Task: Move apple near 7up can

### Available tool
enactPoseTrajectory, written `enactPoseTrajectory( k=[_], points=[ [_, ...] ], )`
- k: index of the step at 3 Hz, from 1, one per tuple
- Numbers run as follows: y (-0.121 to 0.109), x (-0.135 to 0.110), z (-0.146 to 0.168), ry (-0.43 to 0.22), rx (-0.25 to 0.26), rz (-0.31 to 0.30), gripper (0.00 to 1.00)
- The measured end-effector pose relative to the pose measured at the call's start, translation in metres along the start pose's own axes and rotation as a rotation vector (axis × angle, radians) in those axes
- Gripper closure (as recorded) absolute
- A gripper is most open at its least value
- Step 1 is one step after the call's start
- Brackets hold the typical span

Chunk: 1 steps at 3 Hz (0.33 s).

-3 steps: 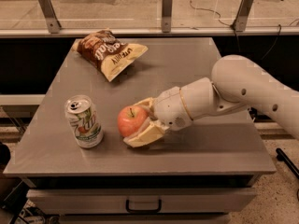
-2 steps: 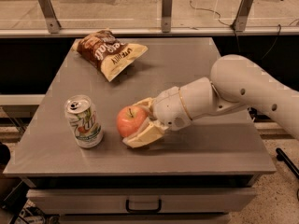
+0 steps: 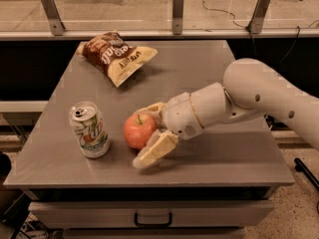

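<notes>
Apple: the round reddish-orange apple is stem-up, down at table level, just to the right of the can with a narrow gap between them.
Can: the white and green aluminium 7up can stands upright near the front left of the flat grey table.
Gripper: the cream two-finger gripper is low over the table's front half. Its fingers are spread wider than the apple, one behind and one in front, and it looks to me like it's let go of the fruit.
Progress: I'd call the apple near enough already; what's left is backing off.
Risk, tipping: push any further left and the apple bumps the can, and a light can that close to the edge could topple or roll off.
Risk, rolling: back off carelessly and the round apple may trundle away, maybe toward the front edge.
Risk, dragging: the front finger lies low by the apple, so on the way out it could hook the fruit and pull it back.
Bystander: the crumpled brown and cream chip bag lies at the back, well apart from all this.
Arm: the bulky white arm reaches in from the right, nothing in its way.
</notes>
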<state>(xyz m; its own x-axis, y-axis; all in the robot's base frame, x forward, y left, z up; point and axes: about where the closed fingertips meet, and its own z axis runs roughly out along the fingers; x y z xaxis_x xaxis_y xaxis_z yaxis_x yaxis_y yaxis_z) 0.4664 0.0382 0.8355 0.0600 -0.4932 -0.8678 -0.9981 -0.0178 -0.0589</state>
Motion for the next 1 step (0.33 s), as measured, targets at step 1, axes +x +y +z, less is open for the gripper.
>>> enactPoseTrajectory(
  k=[1],
  points=[
    [0.0000,0.0000,0.0000,0.000,0.000,0.000,0.00]
  ],
)
